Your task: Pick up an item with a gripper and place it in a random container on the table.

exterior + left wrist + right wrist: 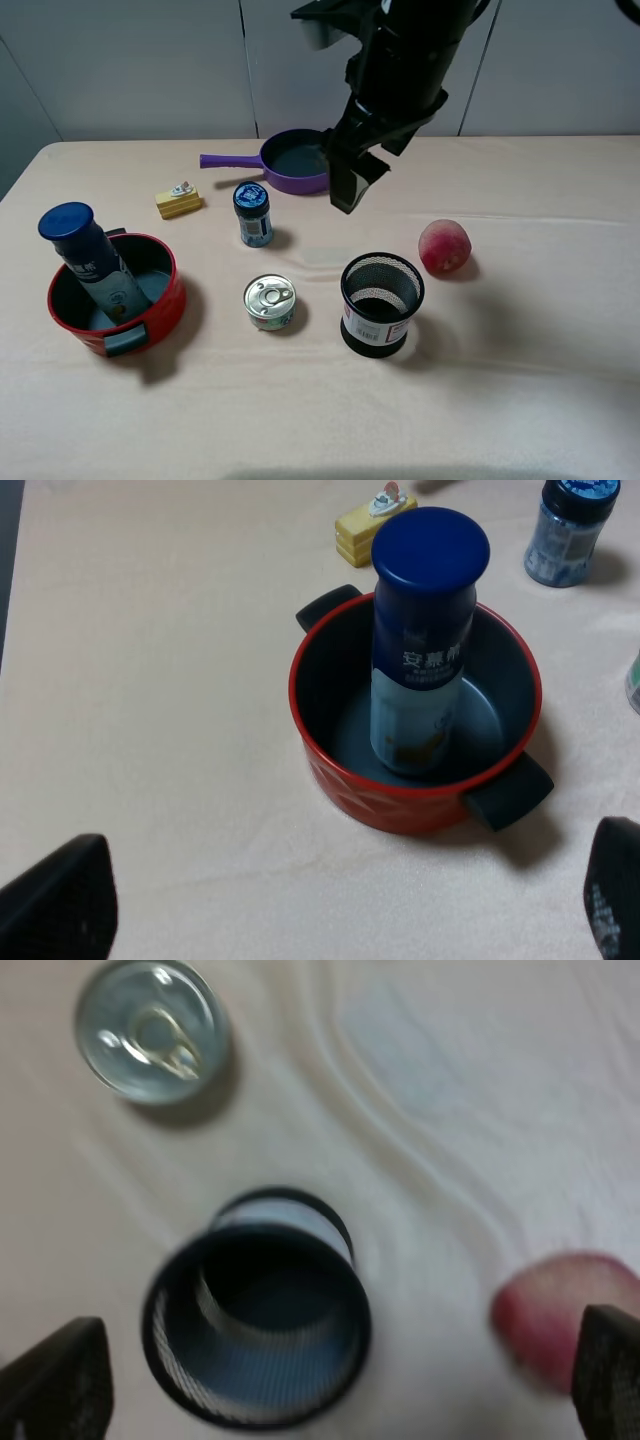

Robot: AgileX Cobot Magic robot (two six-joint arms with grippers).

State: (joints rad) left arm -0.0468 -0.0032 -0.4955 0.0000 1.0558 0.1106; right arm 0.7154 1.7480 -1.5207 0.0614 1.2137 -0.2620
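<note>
The tall white bottle with a dark blue cap stands upright inside the round red pot at the table's left. In the left wrist view the bottle stands in the pot, and my left gripper is open and empty, back from the pot. The left arm does not show in the exterior view. My right gripper hangs open and empty above the table's middle back. In its wrist view, the right gripper looks down on the mesh cup.
A purple long-handled pan sits at the back. A blue-lidded jar, a yellow block, a tin can, a black mesh cup and a peach stand around the middle.
</note>
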